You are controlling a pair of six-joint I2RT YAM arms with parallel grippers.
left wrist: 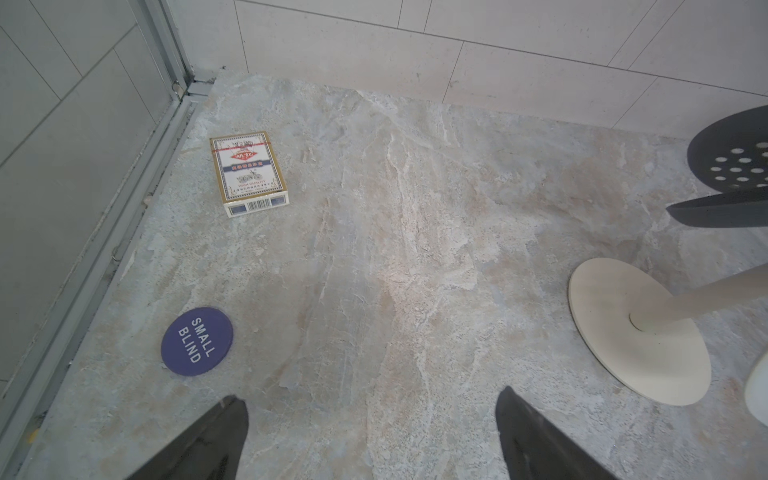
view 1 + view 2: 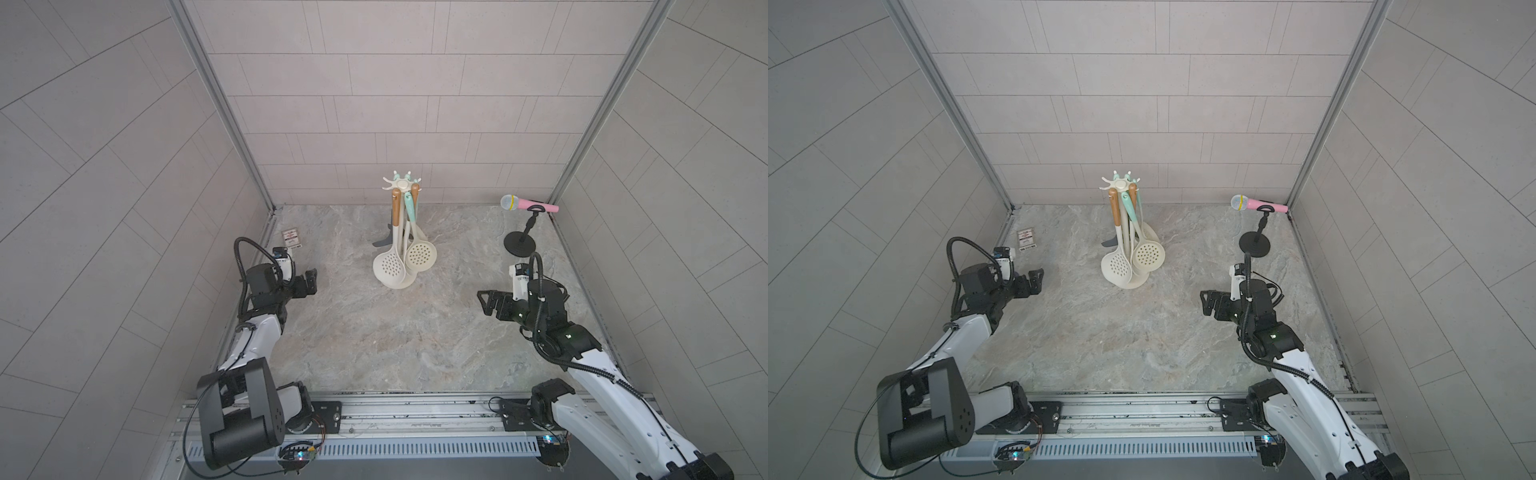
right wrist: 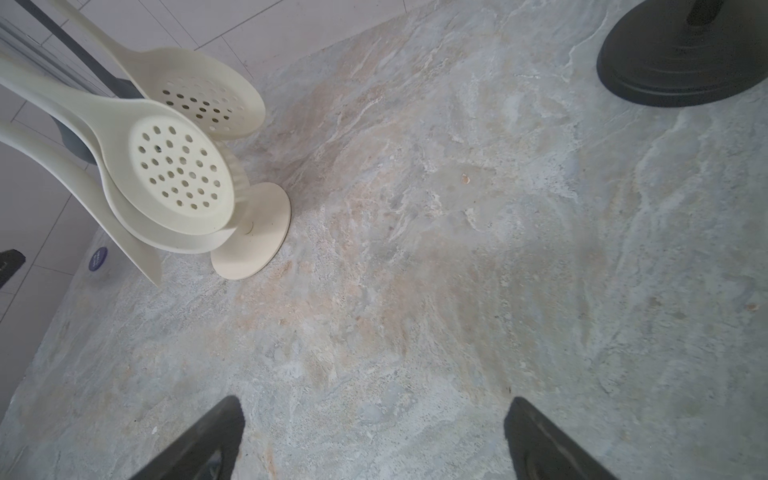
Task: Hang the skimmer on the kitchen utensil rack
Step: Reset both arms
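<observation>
Top views both show 2 cream skimmers [image 2: 390, 266] hung on rack [image 2: 402, 183] mid-back of table [image 2: 374, 332], its lower part mostly hidden behind them; L gripper [image 2: 311, 282] & R gripper [image 2: 484, 303] both wide, empty, well apart from rack.

The kitchen utensil rack [image 2: 401, 183] stands mid-table [image 2: 374, 340], toward the back wall, with skimmers [image 2: 389, 266] hanging from its hooks down over its base. In the far right corner a microphone [image 2: 528, 203] lies across its stand [image 2: 519, 243]. By the left edge lies a card box [image 2: 291, 237], with a round chip [image 1: 196, 341] nearer the front.
</observation>
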